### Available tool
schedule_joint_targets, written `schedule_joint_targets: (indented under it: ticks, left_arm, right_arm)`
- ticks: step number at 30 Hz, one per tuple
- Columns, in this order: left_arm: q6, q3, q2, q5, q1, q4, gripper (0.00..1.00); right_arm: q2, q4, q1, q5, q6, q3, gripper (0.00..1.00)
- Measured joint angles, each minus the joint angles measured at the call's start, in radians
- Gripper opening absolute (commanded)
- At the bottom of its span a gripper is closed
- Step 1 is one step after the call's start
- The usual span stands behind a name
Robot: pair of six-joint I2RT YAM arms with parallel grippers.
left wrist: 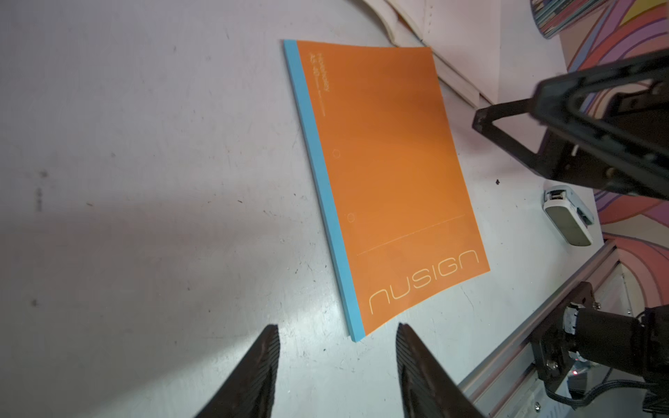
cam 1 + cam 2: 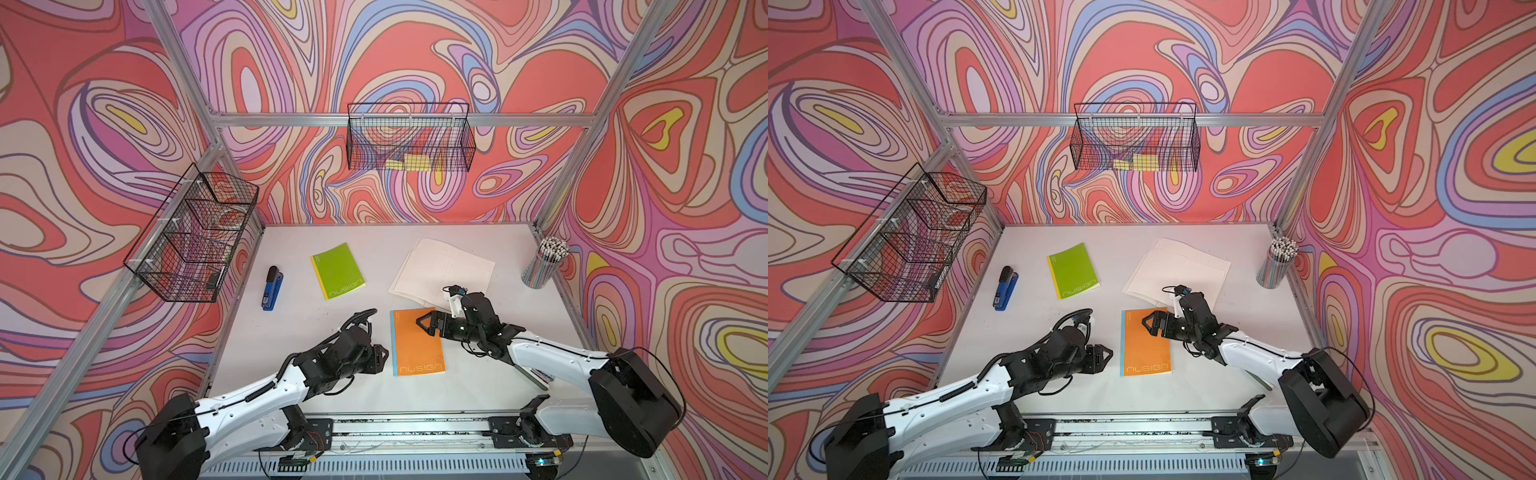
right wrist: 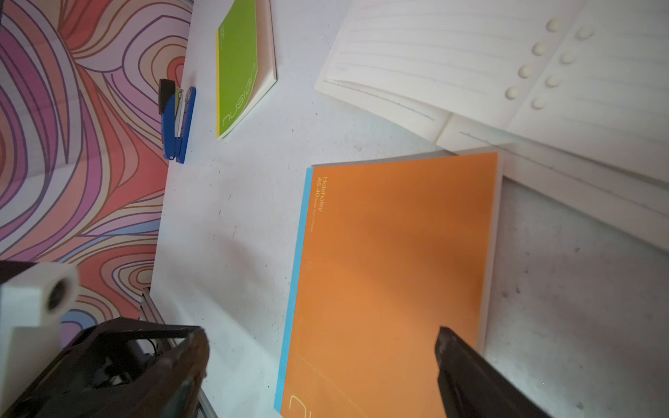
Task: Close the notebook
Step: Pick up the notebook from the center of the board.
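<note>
The orange notebook (image 2: 417, 343) lies shut and flat on the desk (image 2: 328, 332) at lower centre of both top views, so, I judge, the left tool (image 2: 384, 356) beside its blue spine (image 2: 392, 343) and the right tool (image 2: 424, 325) over its upper right corner both stand released, gripping nothing.

In both top views, the near notebook (image 2: 417, 343) is lying at the front centre of the table (image 2: 311, 328), with the left gripper (image 2: 385, 354) sitting just beside its left edge and the right gripper (image 2: 422, 323) hanging over its far right corner. The far notebook (image 2: 338, 271) is lying behind it to the left, with the stapler (image 2: 272, 289) left of that. The open notebook (image 2: 442, 268) is lying behind to the right, and the pencil cup (image 2: 542, 268) is standing at the far right corner. The side basket (image 2: 191, 237) is hanging on the left, the back basket (image 2: 409, 141) behind.
</note>
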Motion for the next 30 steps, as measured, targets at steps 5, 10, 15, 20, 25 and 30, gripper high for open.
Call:
schedule_joint_targets:
  ticks: [5,10,15,20,25,30]
  left_arm:
    - [-0.030,-0.011,0.084,0.124,0.068,0.101,0.55]
    - [-0.037,0.007,0.176,0.206,0.110,0.188,0.56]
    - [-0.055,0.017,0.242,0.256,0.129,0.255,0.57]
    - [-0.079,0.017,0.257,0.277,0.153,0.293,0.57]
    - [-0.088,0.019,0.284,0.290,0.159,0.308,0.57]
    - [-0.090,0.023,0.327,0.298,0.166,0.322,0.58]
  right_arm:
    - [-0.020,-0.007,0.000,-0.020,0.023,-0.004,0.98]
    - [-0.016,-0.014,0.005,-0.033,0.038,-0.009,0.98]
    - [-0.008,-0.012,0.006,-0.037,0.045,-0.026,0.98]
    - [0.039,-0.005,0.006,-0.052,0.052,-0.055,0.98]
    - [0.058,0.014,0.007,-0.055,0.056,-0.074,0.98]
    - [0.078,0.045,0.007,-0.057,0.063,-0.074,0.98]
